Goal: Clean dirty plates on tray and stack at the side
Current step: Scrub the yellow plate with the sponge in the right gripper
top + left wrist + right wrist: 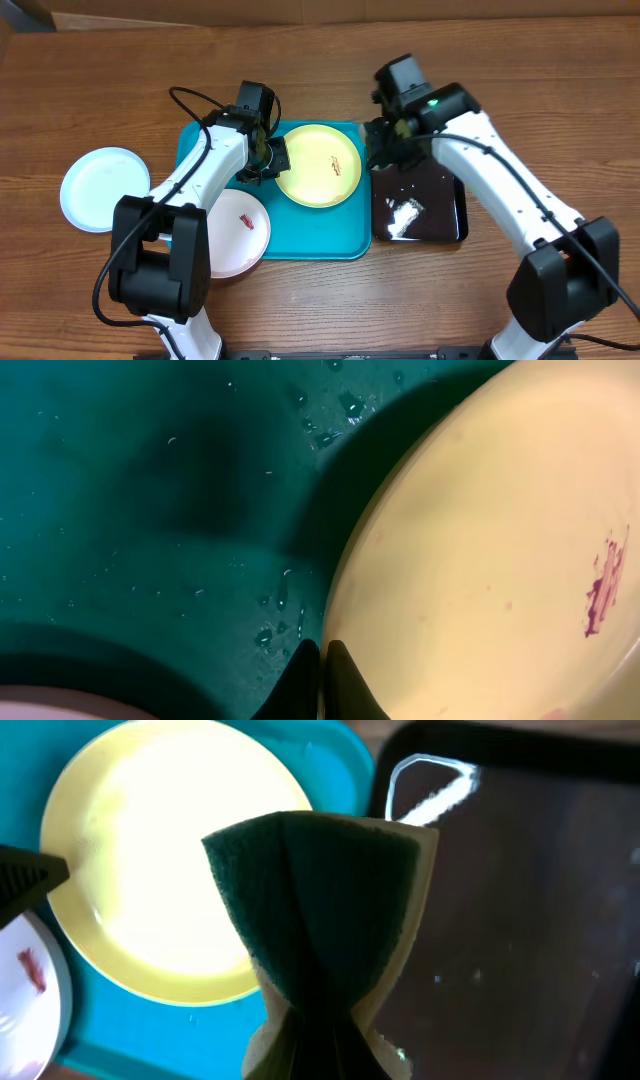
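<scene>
Two claws work beyond the near smeared white plate [240, 225]: left claw [268, 160] pinches the yellow-green plate [318, 165] on the turquoise tray [320, 243], right claw [385, 140] grips a green sponge [320, 910], the plate just to its left.

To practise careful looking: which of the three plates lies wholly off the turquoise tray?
The pale plate, far left on the table; the yellow-green plate and red-smeared plate rest on the tray.
</scene>
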Robot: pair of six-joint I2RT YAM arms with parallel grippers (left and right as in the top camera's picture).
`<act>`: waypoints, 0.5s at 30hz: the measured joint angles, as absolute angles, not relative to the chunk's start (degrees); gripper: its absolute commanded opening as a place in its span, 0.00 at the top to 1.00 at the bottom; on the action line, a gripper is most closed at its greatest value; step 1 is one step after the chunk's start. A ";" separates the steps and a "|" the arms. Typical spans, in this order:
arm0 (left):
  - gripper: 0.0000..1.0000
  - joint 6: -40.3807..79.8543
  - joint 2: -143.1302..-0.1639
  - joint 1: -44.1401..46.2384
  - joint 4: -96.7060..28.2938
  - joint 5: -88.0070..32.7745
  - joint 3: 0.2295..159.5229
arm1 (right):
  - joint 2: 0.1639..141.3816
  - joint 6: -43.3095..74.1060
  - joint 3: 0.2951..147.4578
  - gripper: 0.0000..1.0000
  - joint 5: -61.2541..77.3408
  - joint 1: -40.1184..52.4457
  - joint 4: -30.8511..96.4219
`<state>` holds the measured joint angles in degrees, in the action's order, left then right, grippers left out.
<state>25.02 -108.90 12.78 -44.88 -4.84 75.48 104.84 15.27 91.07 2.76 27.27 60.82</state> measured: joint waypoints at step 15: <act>0.96 25.02 -108.90 12.78 -43.42 -4.40 73.52 | 113.75 16.29 91.07 0.96 -1.93 32.40 52.77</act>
<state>25.02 -108.90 12.78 -43.42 -4.40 73.52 113.75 16.29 91.07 -1.93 32.40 52.77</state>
